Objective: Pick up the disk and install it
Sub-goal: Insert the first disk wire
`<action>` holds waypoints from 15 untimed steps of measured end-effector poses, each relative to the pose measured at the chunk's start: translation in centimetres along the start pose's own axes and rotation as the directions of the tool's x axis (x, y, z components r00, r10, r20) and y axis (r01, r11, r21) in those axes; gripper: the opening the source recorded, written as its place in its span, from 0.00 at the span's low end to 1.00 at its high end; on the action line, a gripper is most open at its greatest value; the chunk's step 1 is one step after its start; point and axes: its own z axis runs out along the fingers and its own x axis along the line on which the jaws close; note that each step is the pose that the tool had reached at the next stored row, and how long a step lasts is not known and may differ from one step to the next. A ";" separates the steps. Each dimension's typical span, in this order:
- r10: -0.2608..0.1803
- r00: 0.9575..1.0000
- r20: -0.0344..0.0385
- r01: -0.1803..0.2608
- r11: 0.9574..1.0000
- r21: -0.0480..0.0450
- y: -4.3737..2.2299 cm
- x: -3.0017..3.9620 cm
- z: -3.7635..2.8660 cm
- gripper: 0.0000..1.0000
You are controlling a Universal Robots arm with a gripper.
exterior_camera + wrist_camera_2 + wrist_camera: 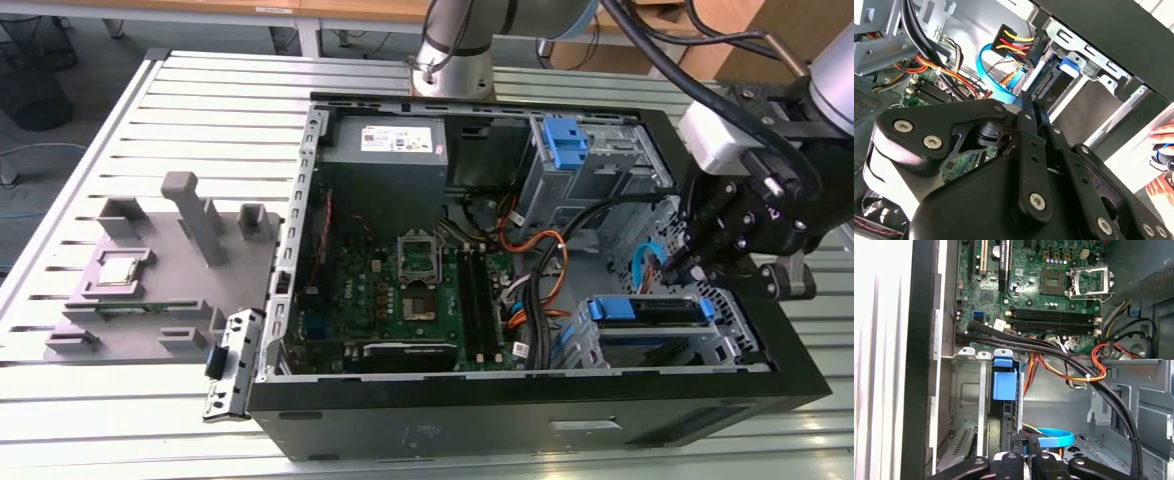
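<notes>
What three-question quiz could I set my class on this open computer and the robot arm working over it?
1. True or false: the computer case lies on its side with the panel off, exposing the motherboard.
2. In the exterior view, the gripper hovers nearest to: A) the grey fixture, B) the disk in its blue carrier in the drive bay, C) the power supply.
3. Fill in: in the first wrist view, the flat data cable below the bay is coloured ____.

Key: 1 true; 2 B; 3 blue.
</notes>
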 end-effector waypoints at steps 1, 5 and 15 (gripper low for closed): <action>-0.001 1.000 0.000 0.001 1.000 0.004 0.07 0.11 0.03 0.16; -0.003 1.000 0.000 0.003 1.000 0.024 0.38 0.40 0.23 0.16; -0.006 1.000 -0.001 0.006 0.999 0.037 1.00 0.59 0.76 0.16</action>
